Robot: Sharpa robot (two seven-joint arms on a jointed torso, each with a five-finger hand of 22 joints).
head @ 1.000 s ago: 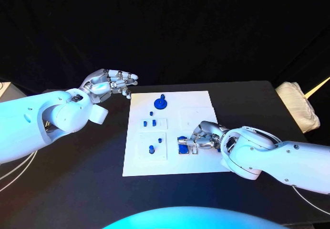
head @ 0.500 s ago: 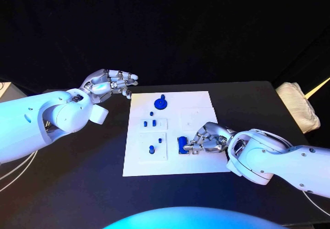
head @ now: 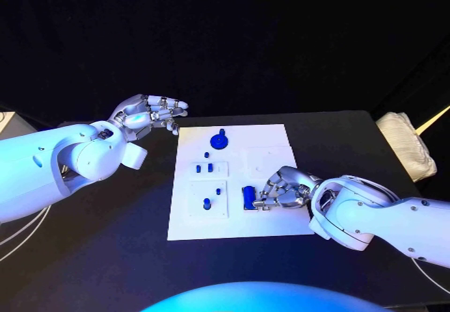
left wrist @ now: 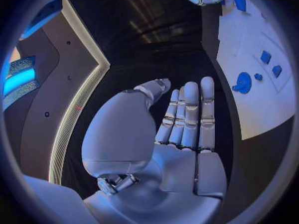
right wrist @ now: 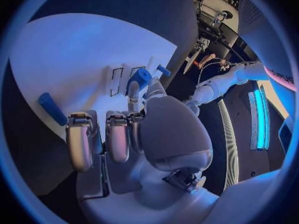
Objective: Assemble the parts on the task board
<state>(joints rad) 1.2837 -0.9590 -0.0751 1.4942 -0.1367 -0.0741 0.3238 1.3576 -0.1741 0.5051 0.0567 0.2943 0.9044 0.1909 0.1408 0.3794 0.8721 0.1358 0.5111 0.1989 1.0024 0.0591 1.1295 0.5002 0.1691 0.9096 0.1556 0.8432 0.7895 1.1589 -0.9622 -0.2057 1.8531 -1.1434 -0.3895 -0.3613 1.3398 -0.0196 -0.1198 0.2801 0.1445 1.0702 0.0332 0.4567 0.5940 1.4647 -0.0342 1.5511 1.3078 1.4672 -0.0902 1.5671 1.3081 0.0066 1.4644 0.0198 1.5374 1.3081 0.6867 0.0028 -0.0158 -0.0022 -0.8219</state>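
Several blue parts sit on the task board.

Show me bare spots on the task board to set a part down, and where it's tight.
Free: the task board's far-right corner, right of the round blue part, and its near strip below the right hand. Crowded: the left column of small blue parts and the middle, where the right hand sits beside the long blue part. The left hand hovers off-board.

— What colours are on the tabletop?
— It's black. The task board is white, its parts blue.
— And each robot hand?
— Silver, left robot hand and right robot hand, on white arms.
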